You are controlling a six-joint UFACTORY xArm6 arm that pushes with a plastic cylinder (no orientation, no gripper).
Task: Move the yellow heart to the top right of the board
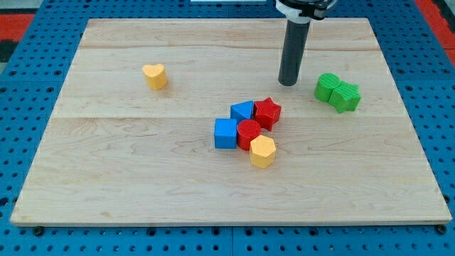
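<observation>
Yellow hexagon lies nearest; no writing shows; my tip far from yellow heart.

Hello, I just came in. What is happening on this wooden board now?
A robot arm with a dark rod is meant to push the yellow heart to the board's top right. My tip rests in the upper right area, far from the heart, which sits alone at the upper left. Two green blocks lie just right of the tip. In the middle, two blue blocks, a red star, a red round block and a yellow block are clustered.
</observation>
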